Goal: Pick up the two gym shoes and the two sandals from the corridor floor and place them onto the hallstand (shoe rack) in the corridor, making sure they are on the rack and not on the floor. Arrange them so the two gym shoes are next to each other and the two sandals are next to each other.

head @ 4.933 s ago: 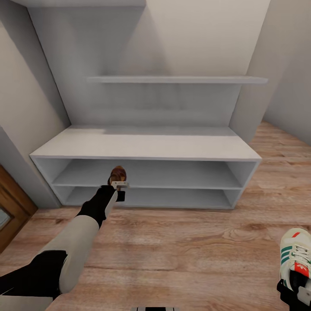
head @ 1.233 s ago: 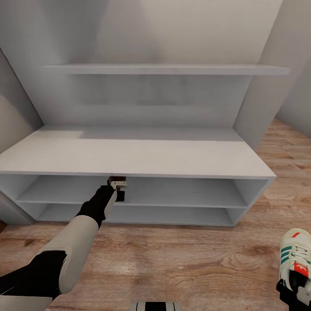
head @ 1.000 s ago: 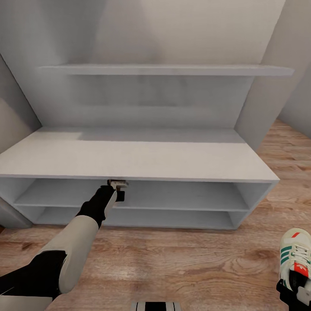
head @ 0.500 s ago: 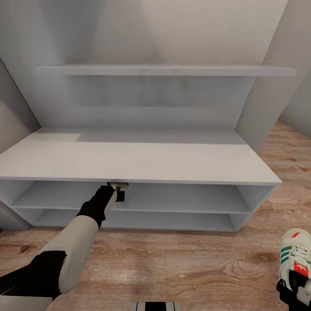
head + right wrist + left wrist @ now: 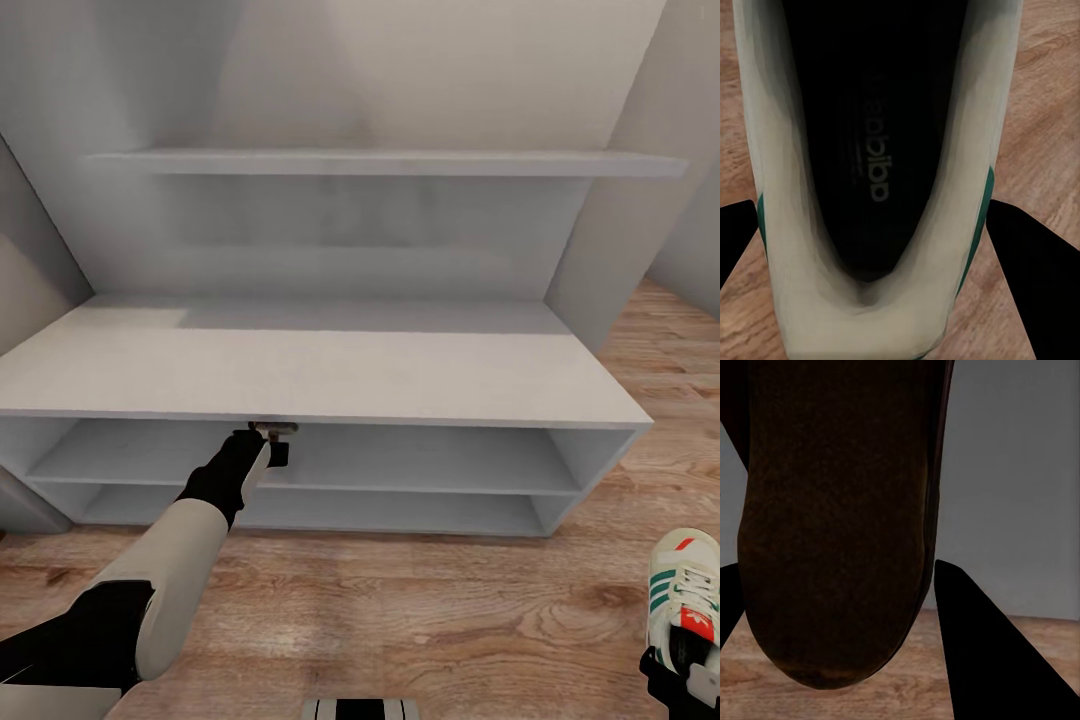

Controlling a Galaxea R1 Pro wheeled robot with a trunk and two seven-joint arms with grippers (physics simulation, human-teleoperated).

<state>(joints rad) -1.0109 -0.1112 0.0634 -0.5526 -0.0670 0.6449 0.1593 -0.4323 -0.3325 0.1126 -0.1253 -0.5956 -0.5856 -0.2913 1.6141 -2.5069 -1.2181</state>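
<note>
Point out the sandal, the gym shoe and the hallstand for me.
sandal (image 5: 832, 525), left wrist view, dark sole.
gym shoe (image 5: 688, 590), head view, white upper near the laces.
hallstand (image 5: 330, 375), head view, bare top surface.

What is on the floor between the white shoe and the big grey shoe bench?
Nothing. In the head view, only bare wooden floor lies between the gym shoe in the right gripper and the hallstand.

A pale grey shoe rack (image 5: 330, 375) is standing on the wood-plank floor (image 5: 420, 610) against the wall, its broad top and two open shelf slots underneath showing plain grey surfaces.
</note>
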